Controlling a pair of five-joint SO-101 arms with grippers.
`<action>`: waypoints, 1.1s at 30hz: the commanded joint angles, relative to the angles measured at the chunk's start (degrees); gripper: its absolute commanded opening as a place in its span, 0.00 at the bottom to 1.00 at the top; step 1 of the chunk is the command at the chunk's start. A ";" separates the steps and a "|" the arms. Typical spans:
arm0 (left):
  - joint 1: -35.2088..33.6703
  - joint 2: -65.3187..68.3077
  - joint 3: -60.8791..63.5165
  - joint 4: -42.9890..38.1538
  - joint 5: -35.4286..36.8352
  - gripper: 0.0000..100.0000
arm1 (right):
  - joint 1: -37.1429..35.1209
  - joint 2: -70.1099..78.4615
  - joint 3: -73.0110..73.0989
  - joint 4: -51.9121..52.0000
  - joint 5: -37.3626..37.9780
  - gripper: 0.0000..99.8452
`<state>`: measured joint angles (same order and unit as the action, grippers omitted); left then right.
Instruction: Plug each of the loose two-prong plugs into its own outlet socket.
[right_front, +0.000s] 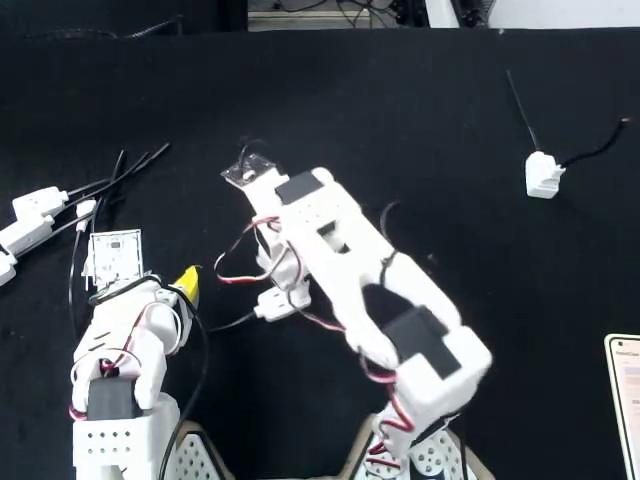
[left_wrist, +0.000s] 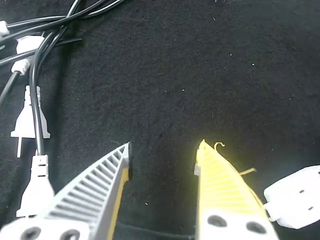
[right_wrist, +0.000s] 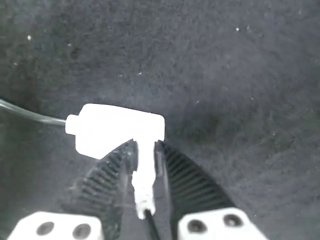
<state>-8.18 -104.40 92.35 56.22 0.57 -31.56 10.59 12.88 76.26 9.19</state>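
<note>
Pinched the white two-prong plug (right_wrist: 144, 185) at lower centre in the right gripper (right_wrist: 145, 145), jaws closed on its body, long axis straight up the frame. Butted nose-first against the outlet socket (right_wrist: 115, 131) lying crosswise just beyond; could not tell whether seated.

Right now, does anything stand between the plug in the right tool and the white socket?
Nothing visible does: the plug, held in the right tool, touches the socket, with nothing between them.
</note>
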 joint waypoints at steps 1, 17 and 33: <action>-0.40 -0.18 -0.92 -0.62 0.53 0.22 | -1.32 -8.40 0.22 -1.49 1.14 0.24; -6.73 -0.18 -2.51 -0.53 0.70 0.22 | -2.73 -20.70 -4.44 9.58 28.84 0.22; -20.44 -0.18 -4.79 -1.05 8.18 0.22 | -9.67 -3.38 2.77 6.51 53.63 0.28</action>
<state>-28.04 -104.48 91.47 56.22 8.31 -38.59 5.93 15.52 84.79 60.18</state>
